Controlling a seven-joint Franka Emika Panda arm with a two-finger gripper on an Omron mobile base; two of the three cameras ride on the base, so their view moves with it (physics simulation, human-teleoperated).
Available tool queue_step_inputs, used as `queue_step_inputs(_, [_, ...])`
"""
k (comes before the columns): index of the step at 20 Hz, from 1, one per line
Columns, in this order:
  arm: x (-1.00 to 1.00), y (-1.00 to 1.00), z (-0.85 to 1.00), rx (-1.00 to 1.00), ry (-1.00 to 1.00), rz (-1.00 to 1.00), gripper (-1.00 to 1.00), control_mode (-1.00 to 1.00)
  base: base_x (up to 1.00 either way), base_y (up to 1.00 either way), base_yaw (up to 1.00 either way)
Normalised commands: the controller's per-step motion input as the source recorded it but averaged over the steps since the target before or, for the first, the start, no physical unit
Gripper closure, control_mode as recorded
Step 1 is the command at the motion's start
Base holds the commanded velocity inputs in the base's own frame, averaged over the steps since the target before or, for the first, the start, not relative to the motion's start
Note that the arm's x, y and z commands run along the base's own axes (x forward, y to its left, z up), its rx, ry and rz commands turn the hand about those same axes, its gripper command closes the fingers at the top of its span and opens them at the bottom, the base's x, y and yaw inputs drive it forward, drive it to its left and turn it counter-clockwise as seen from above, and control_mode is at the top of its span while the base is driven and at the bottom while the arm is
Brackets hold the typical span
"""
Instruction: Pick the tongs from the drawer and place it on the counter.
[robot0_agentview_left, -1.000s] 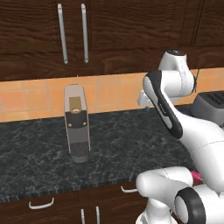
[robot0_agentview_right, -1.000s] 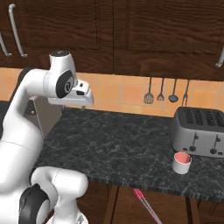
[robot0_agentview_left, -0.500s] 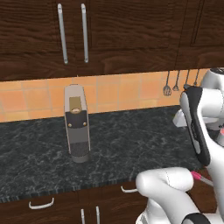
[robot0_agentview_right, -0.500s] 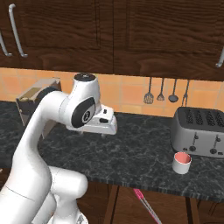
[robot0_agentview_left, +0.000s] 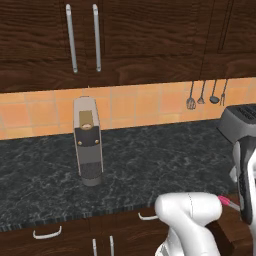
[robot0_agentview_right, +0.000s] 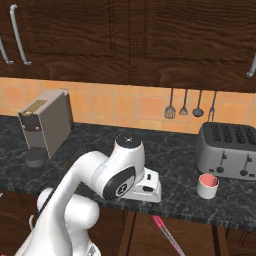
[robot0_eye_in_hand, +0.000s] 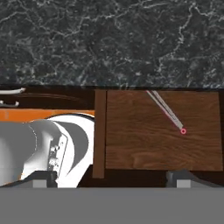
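The tongs (robot0_eye_in_hand: 167, 112) lay in the open drawer (robot0_eye_in_hand: 131, 148) below the counter (robot0_eye_in_hand: 112, 39), looking light, stiff and slippery, best pinched mid-length by the wide-spread gripper (robot0_eye_in_hand: 112, 177).

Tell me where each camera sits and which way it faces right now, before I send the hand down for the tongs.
Left base view: behind the arm to its left, facing the counter, coffee machine and tiled wall; white arm at lower right.
Right base view: behind to its right, facing the same counter, toaster and pink cup; arm at lower left.
Hand view: on the hand, looking down into the open drawer at the tongs; open fingertips at bottom.
Shared: counter, coffee machine, toaster, hanging utensils, tongs.
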Motion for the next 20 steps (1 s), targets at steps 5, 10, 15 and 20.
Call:
queue_step_inputs(5, [-0.17, -0.61, -0.78, -0.1, 0.04, 0.0, -1.0, -1.0, 0.0, 0.0, 0.0])
queue_step_inputs(10, [-0.01, -0.45, -0.95, -0.14, 0.0, 0.0, -1.0, -1.0, 0.0, 0.0, 0.0])
queue_step_inputs(15, [-0.19, -0.69, -0.76, -0.07, 0.08, 0.0, -1.0, -1.0, 0.0, 0.0, 0.0])
queue_step_inputs(20, [-0.21, -0.52, -0.25, 0.0, 0.07, 0.0, -1.0, -1.0, 0.0, 0.0, 0.0])
